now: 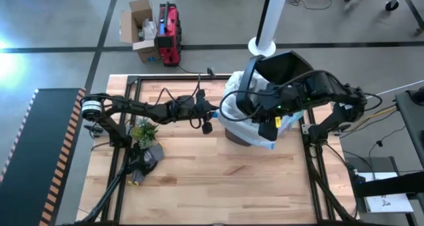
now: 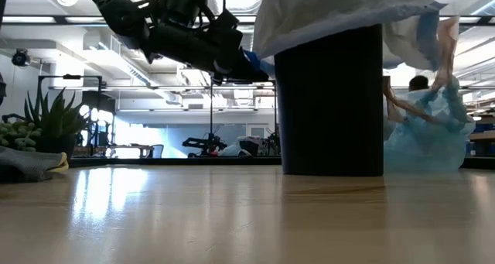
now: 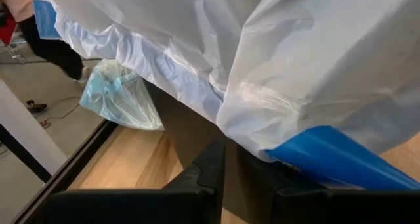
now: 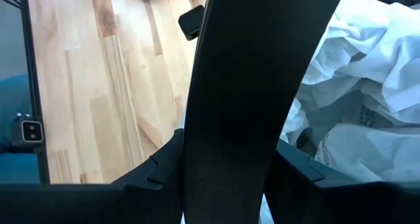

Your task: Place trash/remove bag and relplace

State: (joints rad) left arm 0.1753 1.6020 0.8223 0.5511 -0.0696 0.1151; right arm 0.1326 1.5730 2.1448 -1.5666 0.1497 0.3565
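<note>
A black bin [image 2: 329, 101] stands on the table right of centre, with a white plastic bag [image 2: 332, 12] draped over its top. The bag, light blue and crinkled [image 2: 429, 132], lies in a heap on the table to the right of the bin. My left gripper [image 3: 246, 158] reaches in level from the table's left and is shut at the white bag's blue hem, beside the bin's upper wall [image 1: 235, 138]. My right gripper [image 1: 268, 128] slants down over the bin's near right side, part open around a broad black wall. Printed scraps [image 4: 367, 129] show inside the white bag. My left gripper is shut just beside the white bag's blue hem [image 3: 315, 155], with no film seen between its two fingers. It comes level from the table's left. The film hangs slack over the bin's rim above the fingers. My right gripper has a broad black wall [image 4: 236, 86] between its fingers. One finger [image 4: 298, 168] is on the white bag's side and one finger [image 4: 161, 168] on the table's side. The fingers slant down from above, from the table's right.
A small green plant [image 1: 144, 131] and a grey bundle [image 1: 149, 156] sit near the table's left edge. Bare wood lies in front of the bin. A large black object [image 1: 285, 67] is held up over the bin by my right gripper. A person [image 2: 418, 82] shows beyond the table.
</note>
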